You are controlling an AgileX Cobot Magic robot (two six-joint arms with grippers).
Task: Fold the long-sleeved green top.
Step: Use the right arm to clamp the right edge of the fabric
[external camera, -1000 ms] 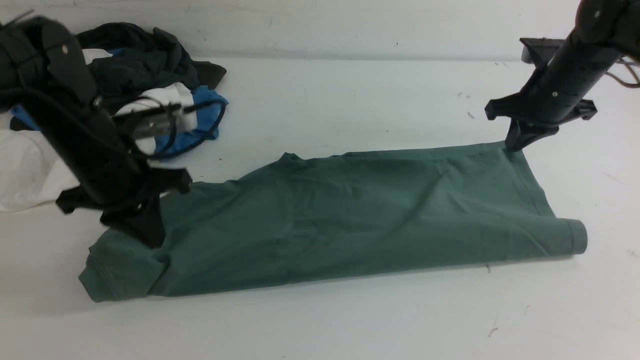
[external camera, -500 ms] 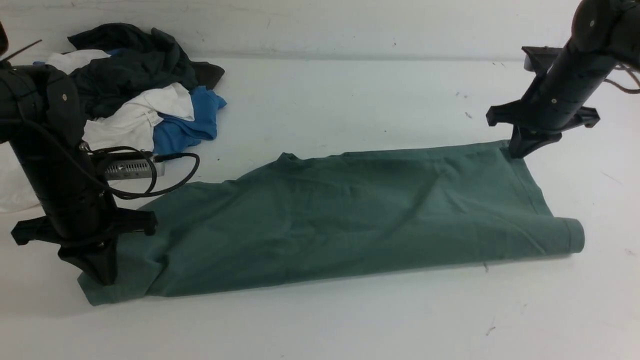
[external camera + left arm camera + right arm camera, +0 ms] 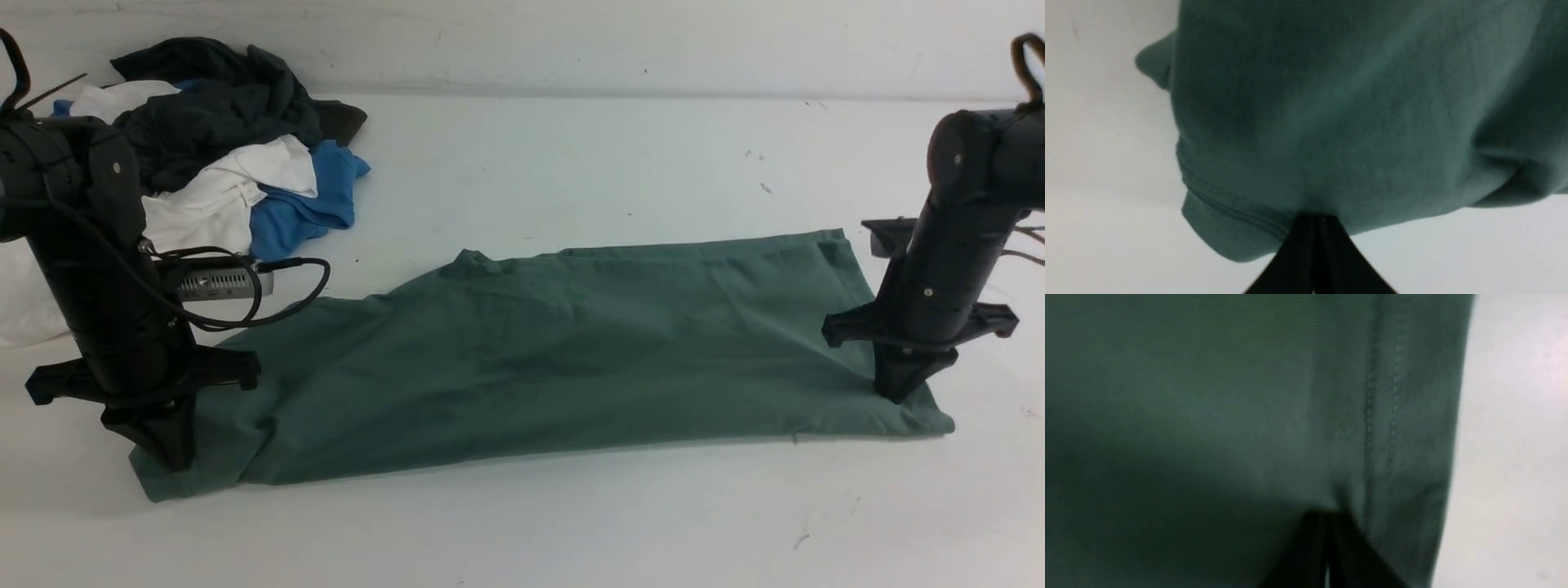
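Since the earlier frames the right gripper (image 3: 898, 396) has come from the far right corner of the green long-sleeved top (image 3: 555, 367) to its near right corner, and the edge that stood rolled up there now lies flat; the left gripper (image 3: 175, 457) has moved down and toward the near left corner. In the front view the top lies spread lengthwise across the white table (image 3: 571, 163), neck bump toward the back, one black arm planted at each near corner. They probably stand there to press the cloth flat and steady before the next fold. A heap of dark, white and blue clothes (image 3: 229, 155) sits well apart at the back left. In the left wrist view the left gripper (image 3: 1312, 218) has its jaws pressed together, the tip touching the top (image 3: 1351, 102) beside a stitched cuff edge (image 3: 1224, 204). Whether any cloth is caught between them cannot be told. In the right wrist view, which is blurred, the right gripper (image 3: 1325, 516) also shows its jaws together with only a hairline gap, the tip resting on the top (image 3: 1208, 396) just beside a double-stitched hem (image 3: 1380, 396). Again a pinch cannot be confirmed. No logo, tag or writing shows on the top in any view — a small grey box (image 3: 220, 283) on the left arm carries marks too small to read.
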